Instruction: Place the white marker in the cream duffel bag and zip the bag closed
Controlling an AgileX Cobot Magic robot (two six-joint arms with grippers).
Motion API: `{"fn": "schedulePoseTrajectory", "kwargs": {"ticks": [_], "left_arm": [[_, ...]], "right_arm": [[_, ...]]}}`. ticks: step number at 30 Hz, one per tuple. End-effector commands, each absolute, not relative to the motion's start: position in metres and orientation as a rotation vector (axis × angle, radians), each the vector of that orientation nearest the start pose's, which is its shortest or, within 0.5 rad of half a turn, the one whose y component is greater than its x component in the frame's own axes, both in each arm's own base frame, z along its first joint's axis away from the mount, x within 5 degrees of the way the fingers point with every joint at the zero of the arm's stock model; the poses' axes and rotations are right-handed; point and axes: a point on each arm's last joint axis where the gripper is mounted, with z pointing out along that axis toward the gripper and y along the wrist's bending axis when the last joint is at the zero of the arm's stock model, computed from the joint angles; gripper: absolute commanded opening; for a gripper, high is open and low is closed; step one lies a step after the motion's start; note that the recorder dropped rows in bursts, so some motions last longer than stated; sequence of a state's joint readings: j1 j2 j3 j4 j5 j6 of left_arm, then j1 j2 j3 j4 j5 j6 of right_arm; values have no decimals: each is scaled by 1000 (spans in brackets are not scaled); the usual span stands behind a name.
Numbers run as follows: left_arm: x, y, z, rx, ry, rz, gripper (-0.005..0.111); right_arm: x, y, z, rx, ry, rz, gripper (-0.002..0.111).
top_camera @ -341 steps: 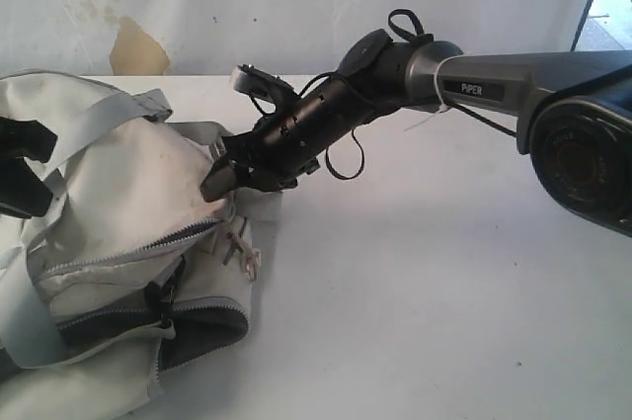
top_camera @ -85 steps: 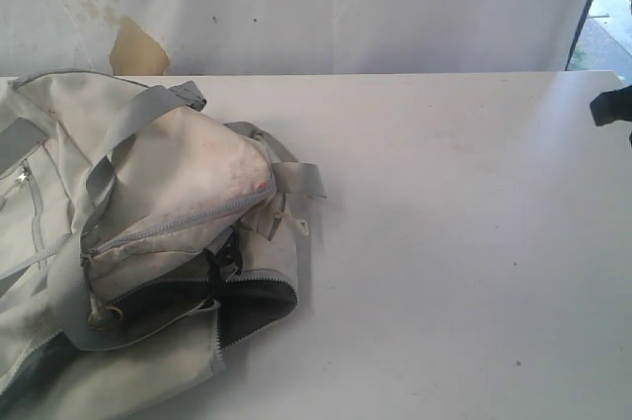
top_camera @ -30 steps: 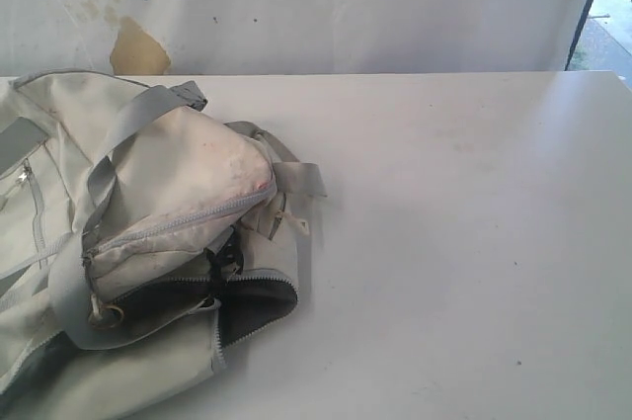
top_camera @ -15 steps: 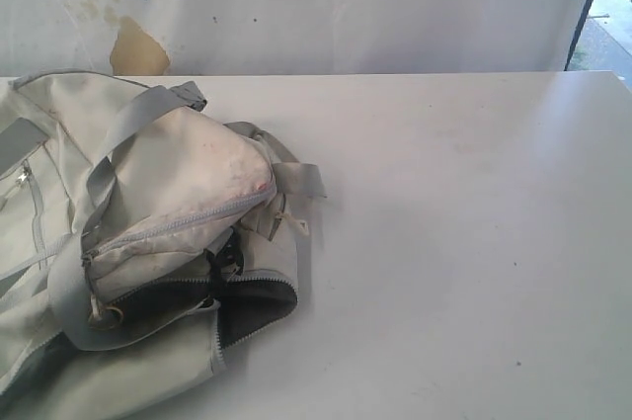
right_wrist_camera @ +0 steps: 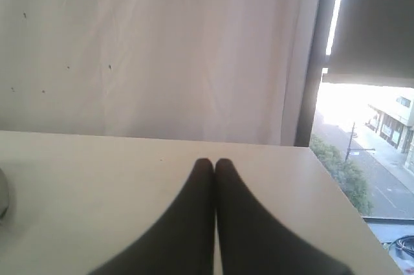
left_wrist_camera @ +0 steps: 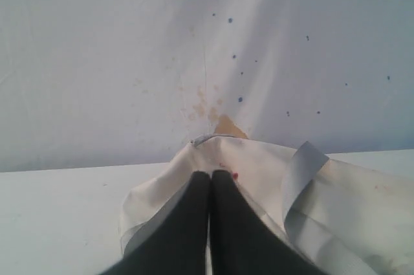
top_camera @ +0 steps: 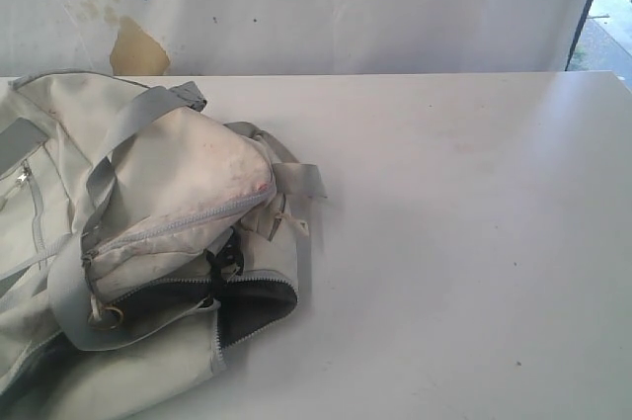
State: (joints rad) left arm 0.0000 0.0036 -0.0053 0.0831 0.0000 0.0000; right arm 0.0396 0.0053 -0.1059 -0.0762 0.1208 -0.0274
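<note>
cream duffel bag (top_camera: 178,193) lies slumped at the left of the white table (top_camera: 444,242), one zipper mouth (top_camera: 252,299) gaping on dark lining. left gripper (left_wrist_camera: 210,175) closed, empty, pointed at the bag's fabric. right gripper (right_wrist_camera: 215,162) closed, empty, over the tabletop.

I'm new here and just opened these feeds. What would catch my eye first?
The cream duffel bag lies slumped on the left of the white table in the exterior view, with one zipper mouth gaping open and dark inside. In the wrist views, the left hand is shut and points at the bag. The right hand is shut over bare tabletop near a window.
</note>
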Motion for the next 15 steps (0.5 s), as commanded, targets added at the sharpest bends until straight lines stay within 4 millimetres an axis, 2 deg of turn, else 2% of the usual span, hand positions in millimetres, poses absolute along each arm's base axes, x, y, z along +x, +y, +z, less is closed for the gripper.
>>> {"fn": "schedulePoseTrajectory", "kwargs": {"ticks": [1,2,3,5,15], "left_arm": [[56,0,212,61,1500,63,0],[56,0,212,61,1500,63,0],[56,0,212,61,1501,64,0],[56,0,211,61,1507,64,0],[56,0,208,30,1541,34,0]], "right_arm": [[56,2,210,-107,1517,-53,0],[56,2,210,-109,1516,-55,0],[56,1,202,-118,1602,-67,0],[56,1,197,-131,1658,-81,0],[56,1,197,-121,1656,-71,0]]}}
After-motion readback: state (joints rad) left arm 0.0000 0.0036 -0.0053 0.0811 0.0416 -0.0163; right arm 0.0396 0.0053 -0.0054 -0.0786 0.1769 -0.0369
